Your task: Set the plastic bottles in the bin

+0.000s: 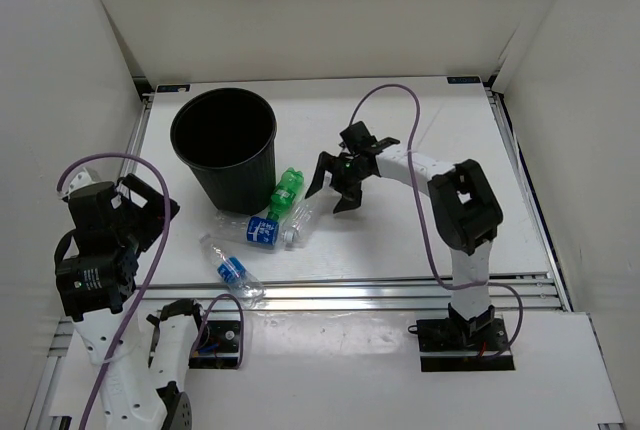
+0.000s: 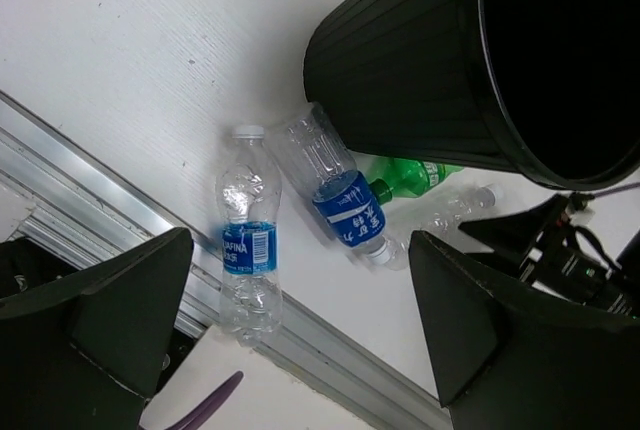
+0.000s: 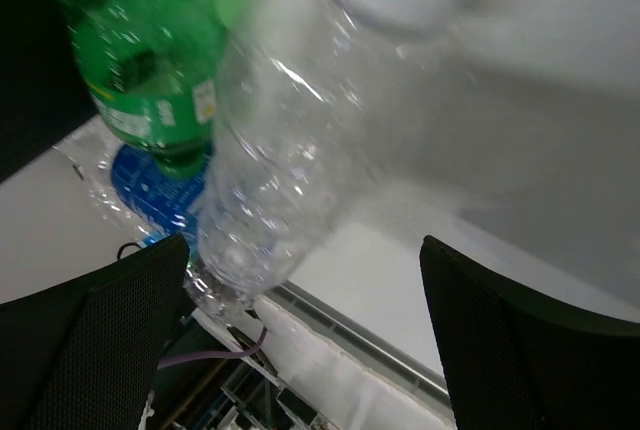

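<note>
Bottles hug the bin base; left gripper and right gripper gape wide.

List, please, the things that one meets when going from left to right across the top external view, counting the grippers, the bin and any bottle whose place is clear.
left gripper → bin → green bottle → right gripper

Left tool, right tool: fingers apart
</note>
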Tool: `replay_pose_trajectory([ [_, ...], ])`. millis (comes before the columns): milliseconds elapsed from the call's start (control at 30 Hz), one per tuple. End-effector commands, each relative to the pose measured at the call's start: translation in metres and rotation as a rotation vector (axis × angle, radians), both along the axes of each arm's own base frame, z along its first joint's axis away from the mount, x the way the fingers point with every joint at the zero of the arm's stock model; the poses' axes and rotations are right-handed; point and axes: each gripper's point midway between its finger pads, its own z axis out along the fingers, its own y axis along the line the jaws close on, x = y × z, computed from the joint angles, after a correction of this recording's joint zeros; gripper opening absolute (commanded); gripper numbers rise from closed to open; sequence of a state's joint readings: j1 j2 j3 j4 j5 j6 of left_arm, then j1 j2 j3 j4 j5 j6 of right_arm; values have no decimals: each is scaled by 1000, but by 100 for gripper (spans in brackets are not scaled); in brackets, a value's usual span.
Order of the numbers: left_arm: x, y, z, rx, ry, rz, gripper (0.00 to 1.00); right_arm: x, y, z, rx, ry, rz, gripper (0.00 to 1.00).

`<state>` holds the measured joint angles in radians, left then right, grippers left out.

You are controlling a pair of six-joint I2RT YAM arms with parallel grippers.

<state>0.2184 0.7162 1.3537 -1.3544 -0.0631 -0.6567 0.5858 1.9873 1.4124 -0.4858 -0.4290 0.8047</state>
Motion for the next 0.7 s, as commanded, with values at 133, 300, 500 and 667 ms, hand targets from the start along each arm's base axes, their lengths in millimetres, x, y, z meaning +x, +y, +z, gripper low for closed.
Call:
replay_pose_trajectory([
  [133,-4,4,-3,61,27,-36,100,22,35,-6,108,37,30,97],
  [300,-7,7,-5,77,42,-28,100,24,27,-17,111,95,8,67],
  [500,-13,13,-23,75,105,23,100,33,-17,55,105,-94,10,46],
  [667,-15,7,-33,12,103,49,100,28,-45,147,128,-305,-8,33],
])
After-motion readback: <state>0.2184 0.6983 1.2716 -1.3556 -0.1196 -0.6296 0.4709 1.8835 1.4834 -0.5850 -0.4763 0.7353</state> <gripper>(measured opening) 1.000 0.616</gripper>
